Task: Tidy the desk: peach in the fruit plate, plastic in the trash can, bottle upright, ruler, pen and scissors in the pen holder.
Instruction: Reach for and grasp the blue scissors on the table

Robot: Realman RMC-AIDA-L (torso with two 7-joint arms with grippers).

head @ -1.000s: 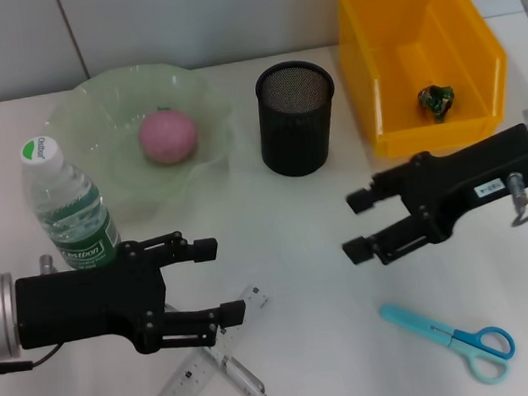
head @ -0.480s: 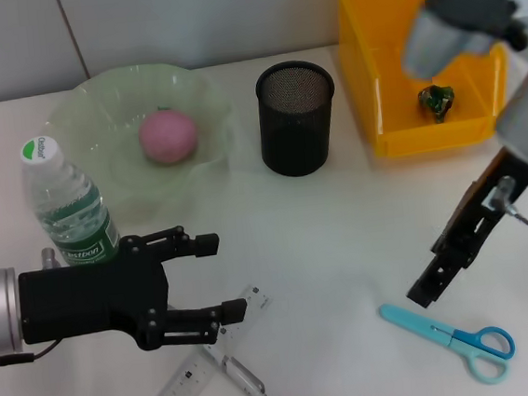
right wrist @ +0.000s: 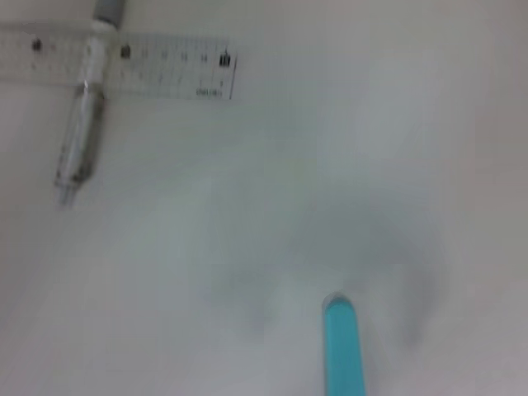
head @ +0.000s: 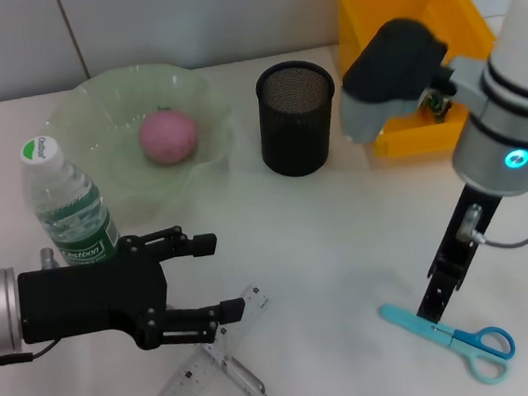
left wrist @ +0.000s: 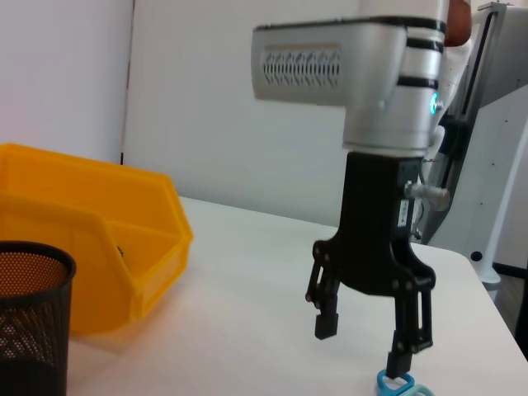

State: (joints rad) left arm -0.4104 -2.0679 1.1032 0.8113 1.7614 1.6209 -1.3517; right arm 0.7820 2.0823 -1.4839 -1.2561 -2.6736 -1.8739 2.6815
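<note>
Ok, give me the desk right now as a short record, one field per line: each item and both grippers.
peach: in the fruit plate
bottle: upright, beside the plate
plastic: in the yellow bin
pen holder: nothing seen in it
ruler: flat on desk, pen lying across it
scissors: flat on desk
left gripper: open, above the ruler
right gripper: open, pointing down over the scissors

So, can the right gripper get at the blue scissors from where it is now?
Probably yes. The right gripper hangs open, pointing down, directly over the blade end of the blue scissors. The table around them is bare, so nothing blocks the descent.
</note>
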